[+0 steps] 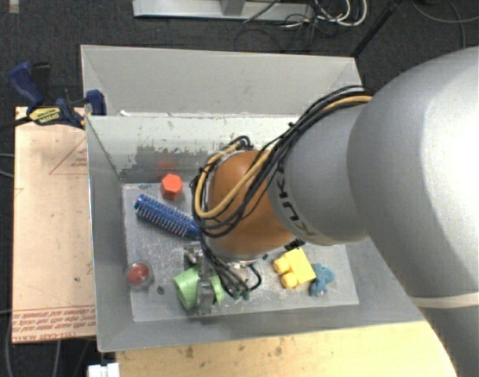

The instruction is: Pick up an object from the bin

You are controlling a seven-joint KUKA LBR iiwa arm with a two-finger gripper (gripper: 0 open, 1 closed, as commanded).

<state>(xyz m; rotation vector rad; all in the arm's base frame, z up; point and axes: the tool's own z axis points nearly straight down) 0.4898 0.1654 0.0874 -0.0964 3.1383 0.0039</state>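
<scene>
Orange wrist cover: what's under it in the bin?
Below the cover the pincer sits beside a green cup. The blue brush reaches its edge. The bin floor straight beneath is covered, so anything there is hidden.

We see orange hex block (171,184) back left. Blue comb (165,214) just in front, lying slantwise. Red ball (137,273) front left, well apart. Yellow block (294,268) front right, pale blue piece (321,280) just beside it.
</scene>
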